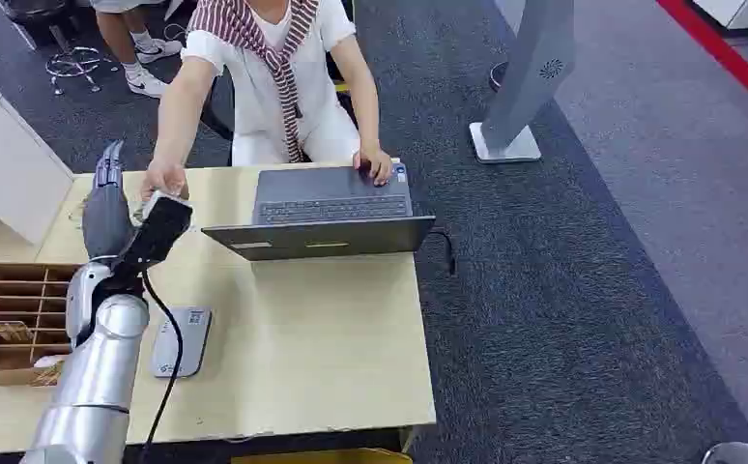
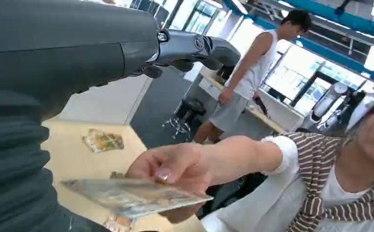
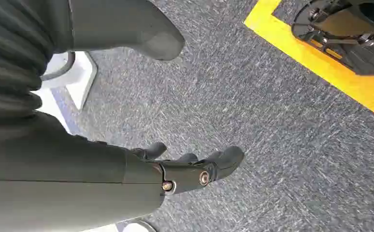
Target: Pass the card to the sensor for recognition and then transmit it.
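A person's hand (image 2: 175,166) pinches the card (image 2: 132,195), a thin patterned card held flat just in front of my left hand (image 1: 106,203). My left hand is raised over the table's far left with its fingers (image 2: 194,46) stretched out straight. The card's near end reaches my palm; whether it touches is hidden. In the head view the person's hand (image 1: 164,179) is beside my wrist camera. The grey sensor pad (image 1: 182,340) lies flat on the table (image 1: 312,338) beside my forearm. My right hand (image 3: 194,169) hangs over the carpet, holding nothing.
The seated person's other hand rests on an open laptop (image 1: 331,208) at the table's far side. A wooden divided box (image 1: 22,309) stands at the left edge, a white box (image 1: 3,159) behind it. A patterned card (image 2: 103,140) lies on the table. A standing person (image 2: 252,72) is farther off.
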Tool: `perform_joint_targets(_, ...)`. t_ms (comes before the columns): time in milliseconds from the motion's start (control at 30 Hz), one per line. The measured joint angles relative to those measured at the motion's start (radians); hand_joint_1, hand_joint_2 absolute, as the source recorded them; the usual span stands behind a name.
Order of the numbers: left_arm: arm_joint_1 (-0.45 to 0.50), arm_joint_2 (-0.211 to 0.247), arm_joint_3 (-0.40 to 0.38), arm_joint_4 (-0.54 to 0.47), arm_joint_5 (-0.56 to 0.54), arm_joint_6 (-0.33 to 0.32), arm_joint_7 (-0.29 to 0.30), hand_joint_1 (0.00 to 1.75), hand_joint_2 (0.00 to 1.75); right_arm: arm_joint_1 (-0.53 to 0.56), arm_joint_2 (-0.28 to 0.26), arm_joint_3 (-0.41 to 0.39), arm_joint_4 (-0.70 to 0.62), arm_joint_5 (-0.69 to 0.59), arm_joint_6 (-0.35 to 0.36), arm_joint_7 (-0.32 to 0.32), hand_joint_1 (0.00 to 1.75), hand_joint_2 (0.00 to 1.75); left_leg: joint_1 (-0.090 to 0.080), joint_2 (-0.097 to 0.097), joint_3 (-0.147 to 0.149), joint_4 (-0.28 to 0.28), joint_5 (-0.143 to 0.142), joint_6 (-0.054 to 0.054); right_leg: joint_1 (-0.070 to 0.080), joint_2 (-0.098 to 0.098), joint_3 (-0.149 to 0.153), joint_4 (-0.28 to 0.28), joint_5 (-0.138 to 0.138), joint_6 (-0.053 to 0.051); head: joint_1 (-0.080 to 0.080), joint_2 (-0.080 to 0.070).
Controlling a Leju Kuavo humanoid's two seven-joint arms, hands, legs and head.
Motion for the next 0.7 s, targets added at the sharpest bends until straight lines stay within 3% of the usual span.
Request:
perform_joint_targets(500, -0.212, 0.040, -0.231, 0.175, -0.354, 0.111, 0.140, 0.00, 1.75, -0.013, -0.008, 0.048, 0.000, 0.044, 0.034, 0.005, 0.00, 1.75, 0.000, 0.000, 0.000, 0.000, 0.000, 0.000, 0.000, 0.000, 0.000, 0.000, 0.000, 0.000, 0.000, 0.000)
perform_joint_targets(700, -0.224, 0.044, -0.261, 0.197, -0.373, 0.110, 0.157, 0.00, 1.75, -0.012, -0.011, 0.065, 0.000, 0.047, 0.037, 0.002, 0.00, 1.75, 0.000, 0.000, 0.000, 0.000, 0.000, 0.000, 0.000, 0.000, 0.000, 0.000, 0.000, 0.000, 0.000, 0.000)
